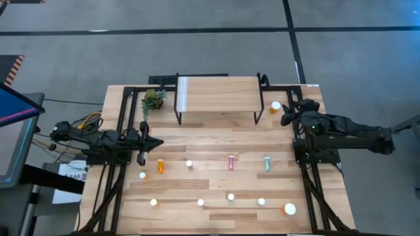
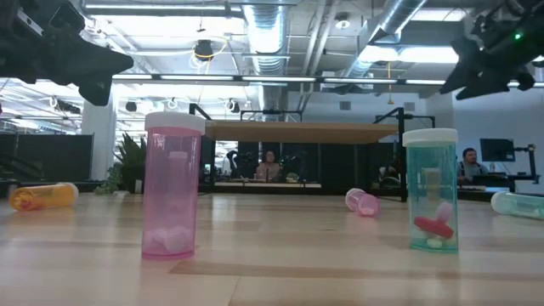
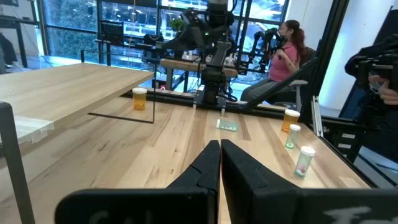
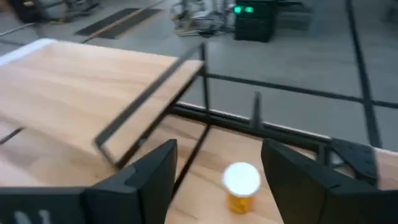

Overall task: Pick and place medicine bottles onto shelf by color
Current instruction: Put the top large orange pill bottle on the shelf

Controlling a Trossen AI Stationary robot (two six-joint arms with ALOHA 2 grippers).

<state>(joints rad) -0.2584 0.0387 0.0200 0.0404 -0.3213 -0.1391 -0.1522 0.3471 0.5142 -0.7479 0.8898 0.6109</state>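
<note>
The shelf stands at the table's far middle with nothing on its top. An orange bottle with a white cap stands upright on the table just right of the shelf. My right gripper hovers open beside and above this orange bottle, apart from it. My left gripper is shut and level at the table's left side, holding nothing. Several bottles rest on the near half of the table: an upright pink one, an upright teal one, and an orange one, a pink one and a teal one lying down.
A small green plant stands left of the shelf. A larger orange bottle stands near the table's front right corner. Black frame rails run along both sides of the table. People sit in the room beyond.
</note>
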